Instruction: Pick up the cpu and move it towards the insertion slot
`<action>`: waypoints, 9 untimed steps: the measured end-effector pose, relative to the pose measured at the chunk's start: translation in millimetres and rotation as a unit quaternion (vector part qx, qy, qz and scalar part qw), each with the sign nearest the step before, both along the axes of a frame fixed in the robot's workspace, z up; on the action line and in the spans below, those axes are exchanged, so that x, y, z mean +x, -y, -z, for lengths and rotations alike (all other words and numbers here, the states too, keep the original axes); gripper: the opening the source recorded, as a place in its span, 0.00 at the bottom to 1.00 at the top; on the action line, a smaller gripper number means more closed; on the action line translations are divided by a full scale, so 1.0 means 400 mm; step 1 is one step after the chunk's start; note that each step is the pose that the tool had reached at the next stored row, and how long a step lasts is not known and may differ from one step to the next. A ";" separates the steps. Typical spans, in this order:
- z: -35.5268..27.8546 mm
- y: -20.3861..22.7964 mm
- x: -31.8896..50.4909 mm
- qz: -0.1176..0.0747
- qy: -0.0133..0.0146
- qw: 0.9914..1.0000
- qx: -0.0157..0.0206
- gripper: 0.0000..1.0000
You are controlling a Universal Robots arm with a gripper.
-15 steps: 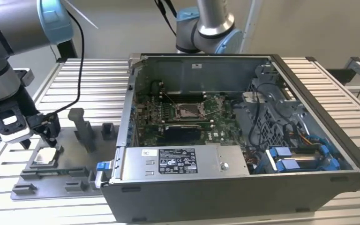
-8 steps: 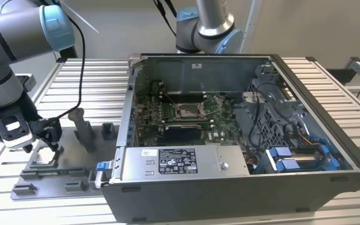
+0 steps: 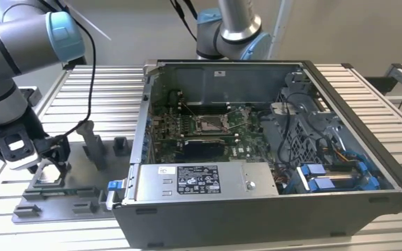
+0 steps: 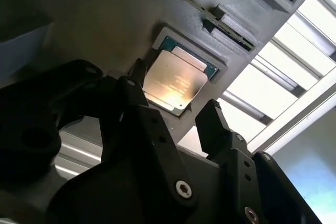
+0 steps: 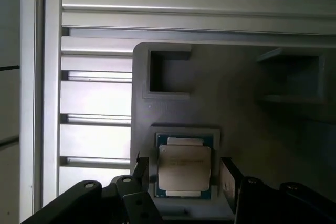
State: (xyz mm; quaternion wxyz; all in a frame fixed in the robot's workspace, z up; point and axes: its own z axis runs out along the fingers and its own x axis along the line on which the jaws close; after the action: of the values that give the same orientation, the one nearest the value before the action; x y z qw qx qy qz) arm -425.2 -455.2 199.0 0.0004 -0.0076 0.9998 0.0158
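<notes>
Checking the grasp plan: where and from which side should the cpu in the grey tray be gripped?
Probably by two opposite edges, from straight above: the cpu lies flat in a recess of the grey tray, metal top up, so only its rim offers purchase. The open gripper straddles it.

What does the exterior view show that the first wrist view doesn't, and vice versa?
Exterior view: the open computer case with the insertion slot on its motherboard, plus the arm off to the exterior view's left. First wrist view: the cpu lying in a recess of the grey tray, with the claw open astride it. Both: the claw, the grey tray and the slatted table.
</notes>
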 end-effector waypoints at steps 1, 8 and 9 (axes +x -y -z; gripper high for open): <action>0.003 0.000 0.000 0.000 0.000 1.000 0.000 1.00; 0.019 0.002 0.000 0.000 0.000 1.000 0.000 1.00; 0.021 0.002 0.000 0.000 0.000 1.000 0.000 1.00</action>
State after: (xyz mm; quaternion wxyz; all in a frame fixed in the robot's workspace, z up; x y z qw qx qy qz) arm -425.2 -456.1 190.6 0.0003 -0.0077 0.9998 0.0157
